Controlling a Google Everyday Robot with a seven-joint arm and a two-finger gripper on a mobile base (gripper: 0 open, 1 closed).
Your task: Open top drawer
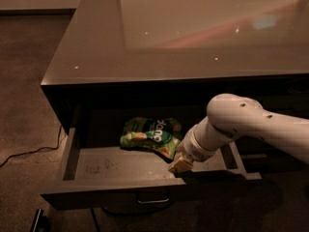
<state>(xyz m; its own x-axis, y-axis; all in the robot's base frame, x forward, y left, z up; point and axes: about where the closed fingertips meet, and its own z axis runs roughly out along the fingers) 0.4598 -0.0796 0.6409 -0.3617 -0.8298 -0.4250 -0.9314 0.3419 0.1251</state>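
The top drawer of the dark cabinet stands pulled out, showing its grey inner tray and side rails. Its dark front panel carries a small loop handle at the centre. A green snack bag lies at the back of the tray. My white arm reaches in from the right, and the gripper sits just inside the drawer's front edge, right of the bag and above the handle.
The cabinet's glossy top overhangs the drawer. A black cable runs over the floor at the left. A dark object lies on the floor at the lower left.
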